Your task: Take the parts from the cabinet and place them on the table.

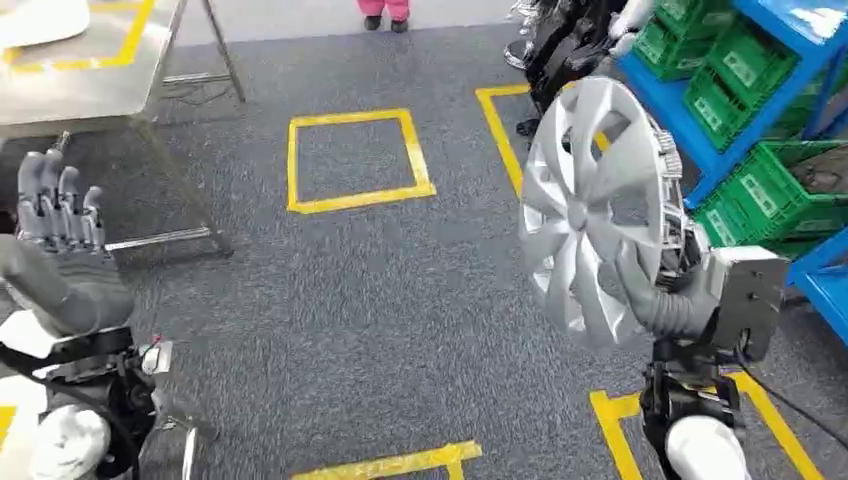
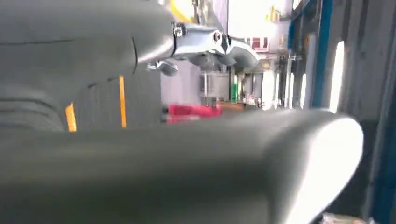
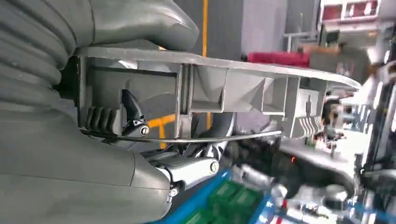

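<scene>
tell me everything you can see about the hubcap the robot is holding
The hubcap is a silver, plastic-looking wheel cover with swept spokes around a small centre hub. Clips stand along its rim, and the right wrist view shows ribbed grey moulding and a thin wire ring on its back. It is held off the floor, roughly on edge and tilted, with its face towards the camera. The right hand grips its lower rim; nothing else touches it. Behind it stands a blue rack with green crates.

1. Steel table (image 1: pixel 75 85) up ahead of my left hand (image 1: pixel 62 235): yellow tape on top, white object at its far corner, unclear what.
2. Blue shelving (image 1: pixel 690 130) beside my right hand (image 1: pixel 665 290): green crates (image 1: pixel 765 195) on its shelves.
3. Grey carpet floor (image 1: pixel 330 300) between both hands: yellow tape squares.
</scene>
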Motion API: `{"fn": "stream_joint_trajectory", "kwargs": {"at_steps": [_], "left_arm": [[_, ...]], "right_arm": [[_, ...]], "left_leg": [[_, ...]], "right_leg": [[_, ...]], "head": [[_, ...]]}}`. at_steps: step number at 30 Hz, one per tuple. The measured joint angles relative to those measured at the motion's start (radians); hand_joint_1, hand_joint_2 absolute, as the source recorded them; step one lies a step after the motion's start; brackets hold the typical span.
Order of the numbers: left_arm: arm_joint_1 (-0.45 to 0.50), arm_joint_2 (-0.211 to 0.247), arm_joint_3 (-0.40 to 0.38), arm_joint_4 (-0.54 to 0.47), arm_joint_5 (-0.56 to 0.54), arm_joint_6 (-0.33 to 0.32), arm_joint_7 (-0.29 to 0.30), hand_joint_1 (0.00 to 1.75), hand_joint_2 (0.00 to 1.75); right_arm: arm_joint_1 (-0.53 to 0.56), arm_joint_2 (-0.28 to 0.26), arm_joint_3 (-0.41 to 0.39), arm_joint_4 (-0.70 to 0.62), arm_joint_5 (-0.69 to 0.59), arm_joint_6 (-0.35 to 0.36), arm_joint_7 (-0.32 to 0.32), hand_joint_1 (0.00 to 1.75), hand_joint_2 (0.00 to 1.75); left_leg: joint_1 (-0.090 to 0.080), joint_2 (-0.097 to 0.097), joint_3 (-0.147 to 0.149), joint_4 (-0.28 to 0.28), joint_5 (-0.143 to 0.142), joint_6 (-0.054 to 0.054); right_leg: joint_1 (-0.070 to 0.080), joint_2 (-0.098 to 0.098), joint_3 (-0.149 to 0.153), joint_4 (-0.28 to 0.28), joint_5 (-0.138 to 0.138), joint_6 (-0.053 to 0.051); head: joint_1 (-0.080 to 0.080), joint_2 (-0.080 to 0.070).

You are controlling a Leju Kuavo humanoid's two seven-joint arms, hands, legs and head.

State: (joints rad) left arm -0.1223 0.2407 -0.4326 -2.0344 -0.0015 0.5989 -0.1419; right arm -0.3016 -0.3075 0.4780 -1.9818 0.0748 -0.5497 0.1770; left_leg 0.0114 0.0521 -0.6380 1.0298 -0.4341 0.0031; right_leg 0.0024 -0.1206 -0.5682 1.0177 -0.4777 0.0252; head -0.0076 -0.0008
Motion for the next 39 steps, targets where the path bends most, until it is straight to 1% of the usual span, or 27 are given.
{"fn": "stream_joint_trajectory", "kwargs": {"at_steps": [1, 2, 3, 5, 7, 8, 9, 11, 12, 13, 16, 17, 18, 19, 21, 22, 23, 24, 26, 27, 28, 32, 33, 34, 37, 38, 39], "left_arm": [[0.001, 0.000, 0.000, -0.001, -0.006, 0.002, 0.002, 0.00, 0.00], [0.002, 0.000, 0.001, -0.004, -0.011, 0.005, 0.003, 0.00, 0.00], [0.000, 0.000, 0.003, -0.007, -0.020, 0.009, 0.003, 0.00, 0.00], [0.000, 0.000, 0.004, -0.007, -0.029, 0.016, 0.005, 0.00, 0.00], [0.002, 0.000, 0.005, -0.007, -0.038, 0.020, 0.008, 0.00, 0.00], [0.003, 0.000, 0.006, -0.007, -0.041, 0.022, 0.014, 0.00, 0.00], [0.005, 0.001, 0.007, -0.009, -0.043, 0.024, 0.020, 0.00, 0.00], [0.007, 0.004, 0.012, -0.018, -0.048, 0.027, 0.024, 0.00, 0.00], [0.008, 0.005, 0.017, -0.024, -0.050, 0.027, 0.024, 0.00, 0.00], [0.007, 0.008, 0.021, -0.030, -0.051, 0.027, 0.024, 0.00, 0.00], [0.023, 0.014, 0.030, -0.041, -0.056, 0.032, 0.034, 0.00, 0.00], [0.028, 0.019, 0.036, -0.049, -0.058, 0.036, 0.041, 0.00, 0.00], [0.035, 0.025, 0.044, -0.055, -0.062, 0.036, 0.043, 0.00, 0.00], [0.036, 0.033, 0.054, -0.061, -0.063, 0.037, 0.048, 0.00, 0.00], [0.042, 0.038, 0.061, -0.065, -0.064, 0.039, 0.051, 0.00, 0.00], [0.047, 0.040, 0.064, -0.066, -0.064, 0.039, 0.054, 0.00, 0.00], [0.052, 0.043, 0.069, -0.066, -0.064, 0.038, 0.056, 0.00, 0.00], [0.056, 0.046, 0.073, -0.069, -0.064, 0.038, 0.057, 0.00, 0.00], [0.056, 0.050, 0.079, -0.075, -0.064, 0.038, 0.057, 0.00, 0.00], [0.056, 0.052, 0.080, -0.079, -0.064, 0.038, 0.057, 0.00, 0.00], [0.055, 0.053, 0.082, -0.081, -0.065, 0.038, 0.057, 0.00, 0.00], [0.059, 0.057, 0.088, -0.090, -0.067, 0.038, 0.058, 0.00, 0.00], [0.059, 0.057, 0.090, -0.096, -0.075, 0.042, 0.061, 0.00, 0.00], [0.058, 0.058, 0.093, -0.099, -0.082, 0.048, 0.069, 0.00, 0.00], [0.077, 0.062, 0.109, -0.100, -0.089, 0.058, 0.080, 0.00, 0.00], [0.082, 0.064, 0.116, -0.102, -0.089, 0.059, 0.081, 0.00, 0.00], [0.089, 0.066, 0.125, -0.106, -0.089, 0.059, 0.084, 0.00, 0.00]], "right_arm": [[-0.002, 0.000, 0.000, 0.002, 0.003, 0.000, 0.002, 1.75, 1.75], [-0.004, -0.001, 0.000, 0.003, 0.007, 0.001, 0.005, 1.75, 1.75], [-0.004, -0.001, 0.001, 0.005, 0.010, 0.001, 0.008, 1.75, 1.75], [-0.008, -0.006, 0.000, 0.005, 0.016, 0.000, 0.009, 1.75, 1.75], [-0.008, -0.008, 0.000, 0.010, 0.018, 0.000, 0.010, 1.75, 1.75], [-0.007, -0.009, 0.000, 0.012, 0.019, 0.000, 0.013, 1.75, 1.75], [-0.007, -0.010, 0.000, 0.015, 0.022, 0.001, 0.017, 1.75, 1.75], [-0.007, -0.015, 0.000, 0.016, 0.027, 0.001, 0.022, 1.75, 1.75], [-0.009, -0.019, -0.002, 0.016, 0.027, 0.001, 0.024, 1.75, 1.75], [-0.010, -0.021, -0.002, 0.017, 0.028, 0.002, 0.025, 1.75, 1.75], [-0.015, -0.027, -0.005, 0.017, 0.031, 0.003, 0.031, 1.75, 1.75], [-0.015, -0.027, -0.006, 0.017, 0.031, 0.005, 0.035, 1.75, 1.75], [-0.015, -0.028, -0.009, 0.017, 0.032, 0.009, 0.039, 1.75, 1.75], [-0.014, -0.029, -0.010, 0.017, 0.034, 0.011, 0.040, 1.75, 1.75], [-0.013, -0.033, -0.011, 0.017, 0.035, 0.013, 0.041, 1.75, 1.75], [-0.011, -0.033, -0.012, 0.017, 0.035, 0.014, 0.042, 1.75, 1.75], [-0.008, -0.035, -0.012, 0.017, 0.035, 0.014, 0.043, 1.75, 1.75], [-0.006, -0.035, -0.012, 0.017, 0.035, 0.014, 0.043, 1.75, 1.75], [-0.005, -0.036, -0.012, 0.017, 0.035, 0.016, 0.043, 1.75, 1.75], [-0.006, -0.037, -0.013, 0.017, 0.035, 0.016, 0.043, 1.75, 1.75], [-0.006, -0.039, -0.014, 0.017, 0.035, 0.016, 0.043, 1.75, 1.75], [-0.006, -0.041, -0.017, 0.017, 0.037, 0.017, 0.043, 1.75, 1.75], [-0.005, -0.042, -0.018, 0.017, 0.037, 0.017, 0.043, 1.75, 1.75], [-0.006, -0.043, -0.019, 0.017, 0.039, 0.017, 0.043, 1.75, 1.75], [-0.005, -0.047, -0.025, 0.018, 0.040, 0.027, 0.043, 1.75, 1.75], [-0.003, -0.047, -0.026, 0.019, 0.041, 0.029, 0.044, 1.75, 1.75], [-0.003, -0.047, -0.026, 0.021, 0.041, 0.033, 0.044, 1.75, 1.75]], "left_leg": [[0.000, -0.016, -0.001, -0.001, 0.003, 0.006], [0.006, -0.029, 0.002, -0.005, 0.007, 0.013], [0.005, -0.040, 0.002, -0.006, 0.008, 0.017], [0.004, -0.065, -0.001, -0.005, 0.012, 0.026], [-0.002, -0.093, -0.005, -0.004, 0.014, 0.030], [-0.003, -0.107, -0.005, -0.004, 0.016, 0.031], [-0.004, -0.122, -0.006, -0.004, 0.017, 0.032], [-0.005, -0.149, -0.006, -0.003, 0.019, 0.032], [-0.001, -0.159, -0.007, -0.003, 0.022, 0.030], [-0.005, -0.172, -0.015, -0.002, 0.027, 0.024], [0.010, -0.204, -0.025, -0.013, 0.044, -0.001], [0.007, -0.205, -0.027, -0.013, 0.044, -0.004], [0.001, -0.149, -0.046, 0.004, 0.027, -0.002], [-0.002, -0.098, -0.068, 0.062, -0.014, -0.005], [0.003, -0.066, -0.136, 0.218, -0.083, -0.013], [0.006, -0.063, -0.161, 0.277, -0.101, -0.017], [0.009, -0.060, -0.165, 0.290, -0.098, -0.020], [0.013, -0.055, -0.138, 0.251, -0.073, -0.024], [0.015, -0.029, -0.039, 0.089, -0.011, -0.028], [0.015, 0.015, 0.008, 0.010, -0.001, -0.030], [0.003, 0.018, 0.030, -0.009, -0.016, -0.020], [0.004, -0.031, 0.016, -0.008, -0.003, 0.008], [0.007, -0.040, 0.018, -0.011, -0.001, 0.013], [0.008, -0.050, 0.018, -0.011, 0.001, 0.018], [0.004, -0.082, 0.014, -0.010, 0.004, 0.025], [0.002, -0.096, 0.013, -0.008, 0.005, 0.026], [0.002, -0.110, 0.012, -0.006, 0.005, 0.026]], "right_leg": [[-0.003, -0.016, 0.003, 0.001, -0.003, 0.006], [-0.009, -0.004, -0.008, 0.007, -0.015, 0.017], [-0.013, 0.057, -0.017, 0.037, -0.038, 0.020], [-0.013, 0.105, -0.077, 0.176, -0.106, 0.018], [-0.011, 0.114, -0.150, 0.321, -0.151, 0.013], [-0.011, 0.115, -0.158, 0.330, -0.138, 0.008], [-0.009, 0.116, -0.143, 0.291, -0.104, 0.001], [-0.003, 0.135, -0.069, 0.124, -0.016, -0.017], [-0.001, 0.186, -0.035, 0.042, 0.006, -0.027], [-0.005, 0.206, -0.016, 0.016, -0.002, -0.031], [0.005, 0.180, -0.010, 0.009, 0.005, -0.034], [-0.004, 0.165, -0.002, -0.013, 0.017, -0.037], [-0.004, 0.151, 0.004, -0.024, 0.023, -0.038], [-0.003, 0.141, 0.006, -0.029, 0.026, -0.044], [-0.002, 0.114, 0.002, -0.029, 0.026, -0.045], [-0.002, 0.100, 0.000, -0.028, 0.026, -0.045], [-0.003, 0.087, -0.001, -0.027, 0.026, -0.045], [-0.003, 0.073, -0.001, -0.027, 0.026, -0.044], [-0.005, 0.050, -0.001, -0.019, 0.020, -0.035], [-0.004, 0.042, 0.000, -0.011, 0.015, -0.027], [0.005, 0.036, -0.008, 0.000, 0.006, -0.016], [-0.002, 0.001, -0.005, 0.002, 0.005, 0.003], [-0.007, 0.050, -0.020, 0.021, -0.012, 0.013], [-0.010, 0.093, -0.043, 0.075, -0.048, 0.014], [-0.011, 0.114, -0.151, 0.309, -0.138, 0.016], [-0.010, 0.115, -0.169, 0.340, -0.137, 0.013], [-0.010, 0.115, -0.161, 0.317, -0.109, 0.009]], "head": [[0.001, 0.000], [0.004, 0.000], [0.008, 0.000], [0.024, 0.000], [0.031, 0.000], [0.032, 0.000], [0.036, 0.000], [0.039, 0.000], [0.041, 0.000], [0.037, 0.000], [0.045, 0.000], [0.044, 0.000], [0.040, 0.000], [0.030, 0.000], [0.022, 0.000], [0.019, 0.000], [0.016, 0.000], [0.012, 0.000], [0.006, 0.000], [0.002, 0.000], [-0.005, 0.000], [0.006, 0.000], [0.010, 0.000], [0.016, 0.000], [0.034, 0.000], [0.034, 0.000], [0.036, 0.000]]}}
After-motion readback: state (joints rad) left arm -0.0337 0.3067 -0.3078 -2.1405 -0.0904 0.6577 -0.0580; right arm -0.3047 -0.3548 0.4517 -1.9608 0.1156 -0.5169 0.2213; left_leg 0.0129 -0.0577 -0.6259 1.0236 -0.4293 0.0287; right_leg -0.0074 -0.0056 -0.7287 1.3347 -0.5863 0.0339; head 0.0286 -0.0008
